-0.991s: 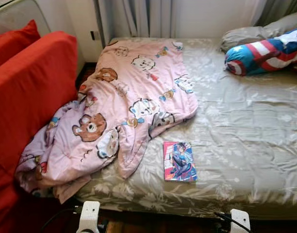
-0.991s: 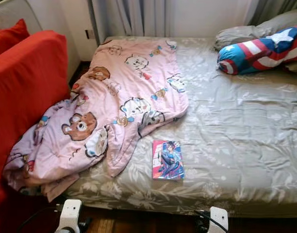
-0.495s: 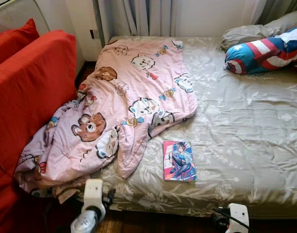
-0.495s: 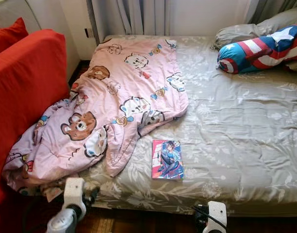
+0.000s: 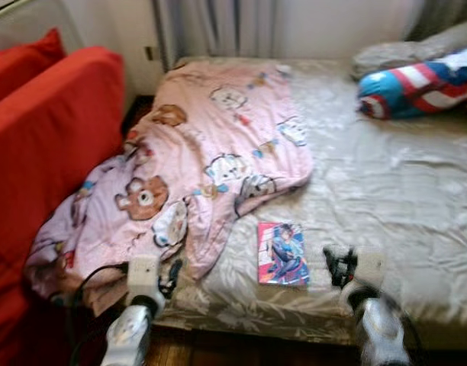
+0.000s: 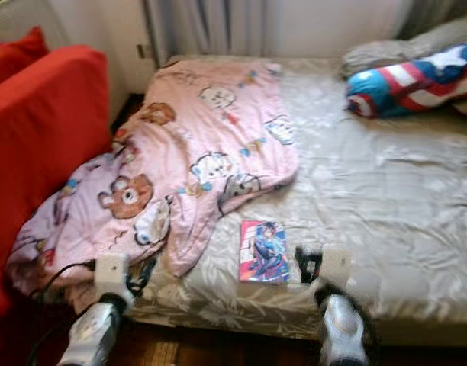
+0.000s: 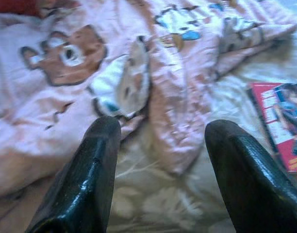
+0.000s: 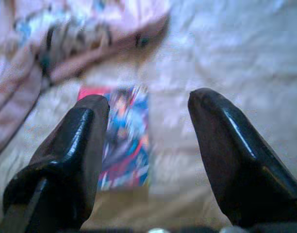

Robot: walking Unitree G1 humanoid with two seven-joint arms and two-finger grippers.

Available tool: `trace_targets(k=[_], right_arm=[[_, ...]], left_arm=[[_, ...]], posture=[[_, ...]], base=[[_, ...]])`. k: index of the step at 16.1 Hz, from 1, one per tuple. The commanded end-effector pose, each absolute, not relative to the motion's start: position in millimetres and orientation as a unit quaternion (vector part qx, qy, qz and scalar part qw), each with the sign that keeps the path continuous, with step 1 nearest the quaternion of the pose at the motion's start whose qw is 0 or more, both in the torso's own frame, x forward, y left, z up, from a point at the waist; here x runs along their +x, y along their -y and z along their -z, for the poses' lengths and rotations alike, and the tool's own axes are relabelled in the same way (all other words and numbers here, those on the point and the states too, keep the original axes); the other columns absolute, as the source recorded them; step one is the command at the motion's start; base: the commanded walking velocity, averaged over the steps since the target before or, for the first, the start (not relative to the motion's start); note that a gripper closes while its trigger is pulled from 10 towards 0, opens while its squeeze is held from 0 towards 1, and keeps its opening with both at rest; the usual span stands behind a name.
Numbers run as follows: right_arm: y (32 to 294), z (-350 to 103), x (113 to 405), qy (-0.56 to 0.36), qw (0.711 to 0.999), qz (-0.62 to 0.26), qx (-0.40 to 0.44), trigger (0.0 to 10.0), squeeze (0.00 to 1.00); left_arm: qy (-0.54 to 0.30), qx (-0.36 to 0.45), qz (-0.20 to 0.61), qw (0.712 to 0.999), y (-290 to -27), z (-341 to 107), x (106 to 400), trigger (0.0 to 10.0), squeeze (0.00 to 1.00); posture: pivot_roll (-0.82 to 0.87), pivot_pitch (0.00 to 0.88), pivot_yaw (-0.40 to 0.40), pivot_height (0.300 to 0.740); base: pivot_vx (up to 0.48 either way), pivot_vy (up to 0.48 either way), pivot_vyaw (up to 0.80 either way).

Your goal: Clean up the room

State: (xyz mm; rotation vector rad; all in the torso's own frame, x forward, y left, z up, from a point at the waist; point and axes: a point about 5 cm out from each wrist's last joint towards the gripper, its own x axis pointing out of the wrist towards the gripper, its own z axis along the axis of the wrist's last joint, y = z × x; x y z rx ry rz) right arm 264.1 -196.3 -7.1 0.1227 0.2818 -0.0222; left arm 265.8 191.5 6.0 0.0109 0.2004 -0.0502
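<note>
Reaching For The Bed Mess

Hanging off the bed's (image 5: 417,229) edge is the pink blanket (image 5: 210,160), with the left gripper (image 7: 160,160) wide apart near it. The right gripper (image 8: 148,145), also apart, is aiming at the book (image 5: 281,253), probably to grab it.

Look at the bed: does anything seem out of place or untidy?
Yes. The pink blanket lies crumpled, one end sliding off the bed beside the red sofa. A book sits loose near the front edge.

Home bedroom, bed (image 5: 401,191), cartoon blanket (image 5: 210,152), pillows (image 5: 417,80)
</note>
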Motion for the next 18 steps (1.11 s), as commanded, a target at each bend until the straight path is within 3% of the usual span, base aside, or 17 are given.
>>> trace_targets(k=[1, 6, 18], right_arm=[[195.8, 8.3, 262.2, -0.141, 0.988, 0.013, 0.062, 10.0, 0.0], [199.5, -4.4, 256.5, -0.077, 0.995, 0.028, 0.064, 10.0, 0.0], [204.6, -25.4, 277.4, -0.053, 0.995, 0.051, 0.061, 10.0, 0.0]], left_arm=[[-0.089, 0.005, 0.024, 0.996, -192.4, -8.3, 264.6, 10.0, 0.0], [-0.028, 0.001, 0.023, 0.999, -196.0, -27.9, 261.0, 10.0, 0.0], [-0.018, -0.004, 0.03, 0.999, -192.3, -47.4, 289.2, 10.0, 0.0]], posture=[[0.0, 0.057, 0.002, 0.704], [-0.01, 0.037, -0.002, 0.704], [-0.03, 0.0, 0.009, 0.704]], base=[[0.0, 0.0, 0.0], [0.0, 0.0, 0.0], [0.0, 0.0, 0.0]])
